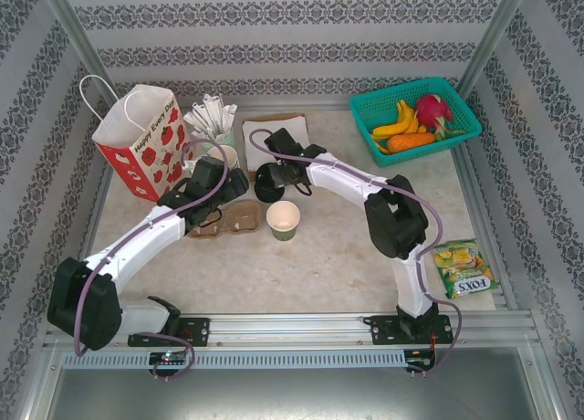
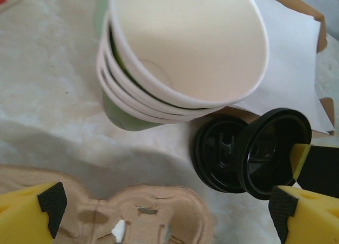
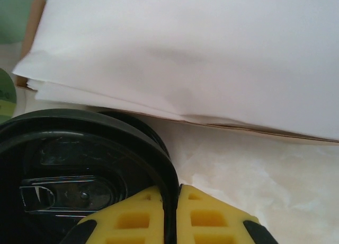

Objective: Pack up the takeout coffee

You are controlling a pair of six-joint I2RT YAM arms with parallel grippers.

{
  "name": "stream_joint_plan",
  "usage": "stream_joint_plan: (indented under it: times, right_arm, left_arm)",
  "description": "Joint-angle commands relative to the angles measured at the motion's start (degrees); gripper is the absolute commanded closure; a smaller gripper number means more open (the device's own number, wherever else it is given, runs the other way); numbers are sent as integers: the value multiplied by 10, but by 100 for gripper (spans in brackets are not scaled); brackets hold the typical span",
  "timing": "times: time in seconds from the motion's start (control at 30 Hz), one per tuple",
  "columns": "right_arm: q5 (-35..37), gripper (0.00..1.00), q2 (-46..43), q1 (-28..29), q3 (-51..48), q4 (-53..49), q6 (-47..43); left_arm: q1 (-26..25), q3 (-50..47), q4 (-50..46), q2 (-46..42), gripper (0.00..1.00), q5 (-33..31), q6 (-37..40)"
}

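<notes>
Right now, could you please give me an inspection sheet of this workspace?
Surface: pale marbled table, nothing spilled seen.
Job's things: lidless green cup upright mid-table; black lid tilted on edge; paper bag upright, far left.
Clutter: cup stack, cardboard carrier, second lid lying flat, napkins, white sticks, fruit basket, snack packet.
Grippers: left gripper open above the cardboard carrier; right gripper shut on the black lid's rim.
Cables: cables loop along both arms.
Surroundings: patterned walls, metal frame.
</notes>
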Motion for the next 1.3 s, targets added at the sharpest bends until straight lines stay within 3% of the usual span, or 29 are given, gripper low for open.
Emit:
stream_joint_plan:
  times: [0.0,0.17,0.43,0.67,0.83,1.27]
  right_arm:
    - [28,90,-47,6,-35,65,-10]
    - [56,90,-90,11,-87,113,-4]
    - [70,90,-122,17,-97,93,15]
    - [75,90,-135,19,-102,76,32]
    - [77,90,-138,19,-103,69,35]
    - [72,90,-141,20,-107,78,34]
  left_arm:
    - [8,32,37,20,1,78,48]
    - [8,76,37,64,8,140,98]
    - [7,152,50,151,30,189,159]
    - [3,199,43,199,56,185,185]
    - [-5,221,27,217,68,186,199]
    - [-16,241,3,233,86,175,216]
